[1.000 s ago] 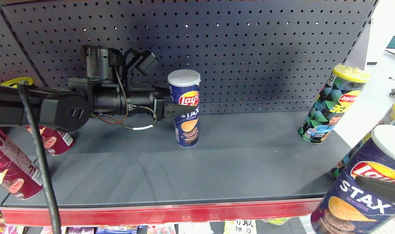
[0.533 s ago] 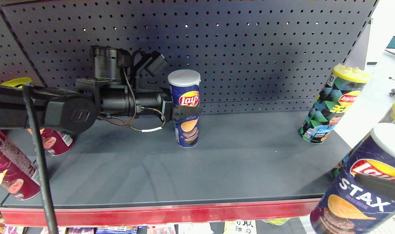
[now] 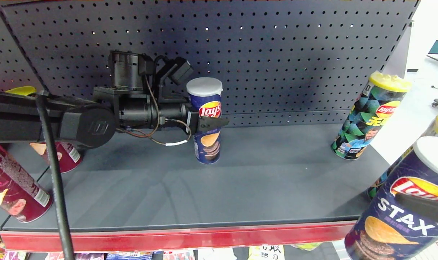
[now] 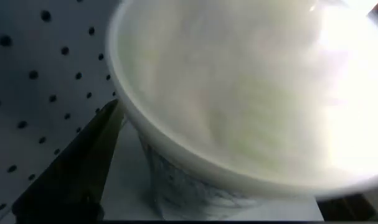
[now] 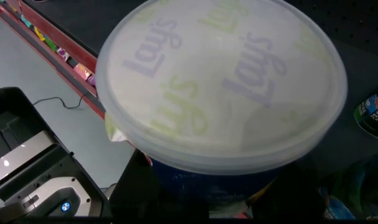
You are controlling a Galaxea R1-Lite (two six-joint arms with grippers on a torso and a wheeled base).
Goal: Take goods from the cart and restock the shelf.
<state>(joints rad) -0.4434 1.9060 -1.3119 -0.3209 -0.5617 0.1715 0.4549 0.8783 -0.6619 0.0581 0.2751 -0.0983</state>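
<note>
Blue white-lidded can (image 3: pixel 208 143) stands upright on grey shelf (image 3: pixel 262 180).

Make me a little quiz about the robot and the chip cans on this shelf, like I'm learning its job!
1. True or false: the green patterned chip can with a yellow lid stands at the left end of the grey metal shelf.
2. What does the left gripper reach around? A) a glass bottle B) the blue cardboard chip can with a white plastic lid, standing mid-shelf C) a cardboard box
3. Fill in: the right gripper holds a second blue can off the shelf, and its lid is ____.

Key: 1 false, it stands at the right end; 2 B; 3 white.
</note>
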